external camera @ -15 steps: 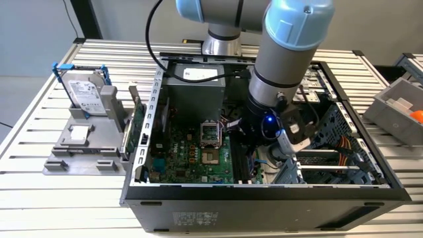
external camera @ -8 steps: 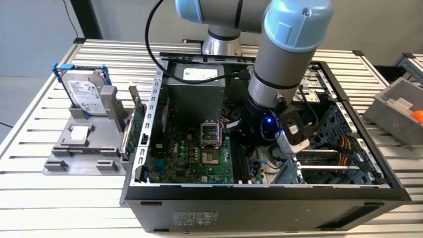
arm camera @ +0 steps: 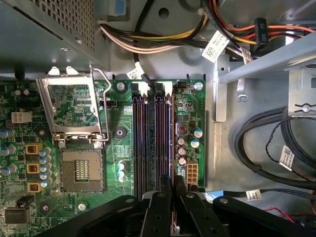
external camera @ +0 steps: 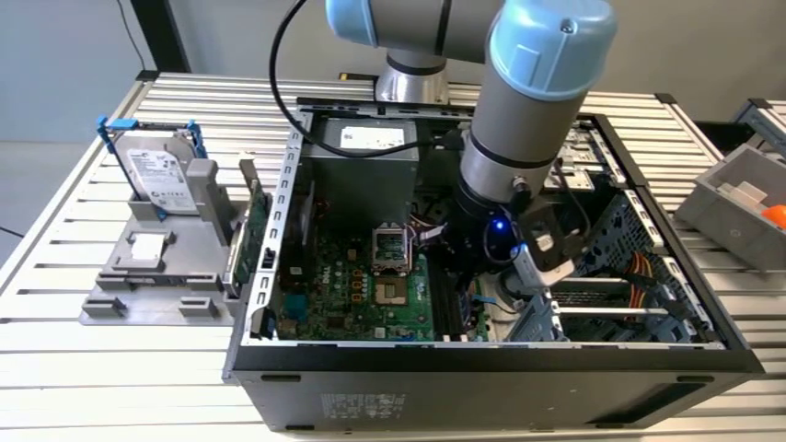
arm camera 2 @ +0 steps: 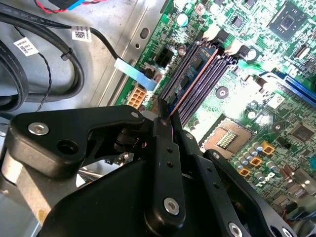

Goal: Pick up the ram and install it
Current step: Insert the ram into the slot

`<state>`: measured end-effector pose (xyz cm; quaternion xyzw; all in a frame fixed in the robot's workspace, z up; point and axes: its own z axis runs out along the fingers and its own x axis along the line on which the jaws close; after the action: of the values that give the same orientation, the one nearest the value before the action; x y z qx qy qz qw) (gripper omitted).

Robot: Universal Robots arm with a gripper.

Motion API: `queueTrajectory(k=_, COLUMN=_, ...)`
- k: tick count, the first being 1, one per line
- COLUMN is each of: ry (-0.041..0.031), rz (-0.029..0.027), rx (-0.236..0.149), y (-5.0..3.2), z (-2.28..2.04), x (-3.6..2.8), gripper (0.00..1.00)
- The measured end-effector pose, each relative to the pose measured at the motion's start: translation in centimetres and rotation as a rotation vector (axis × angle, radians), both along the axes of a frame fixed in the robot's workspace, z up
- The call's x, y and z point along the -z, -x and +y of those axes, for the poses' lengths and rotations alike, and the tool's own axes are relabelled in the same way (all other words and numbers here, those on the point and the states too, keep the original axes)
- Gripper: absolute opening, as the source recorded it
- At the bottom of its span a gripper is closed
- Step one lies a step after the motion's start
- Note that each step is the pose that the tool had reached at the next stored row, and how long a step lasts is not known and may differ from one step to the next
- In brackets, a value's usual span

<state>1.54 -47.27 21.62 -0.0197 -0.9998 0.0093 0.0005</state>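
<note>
Gripper (arm camera: 173,197) is lowered inside the open PC case (external camera: 491,354) — fingers (arm camera 2: 165,148) clamped together on the ram (arm camera 2: 193,81), which is seen edge-on, seated along one of the black memory slots (arm camera: 148,143) on the motherboard (arm camera: 118,148), beside the CPU socket (arm camera: 81,170).

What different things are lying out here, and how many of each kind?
Open computer case: 1
Hard drive in blue frame: 1
Green expansion card: 1
Grey stand: 1
Grey bin: 1
Ram stick, held in the tool: 1
Total: 6
</note>
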Motion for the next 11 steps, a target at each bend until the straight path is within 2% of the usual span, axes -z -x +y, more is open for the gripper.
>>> queueTrajectory(k=11, ry=0.0, rz=0.0, rx=-0.005, y=0.06, z=-0.03, x=0.09, gripper=0.0)
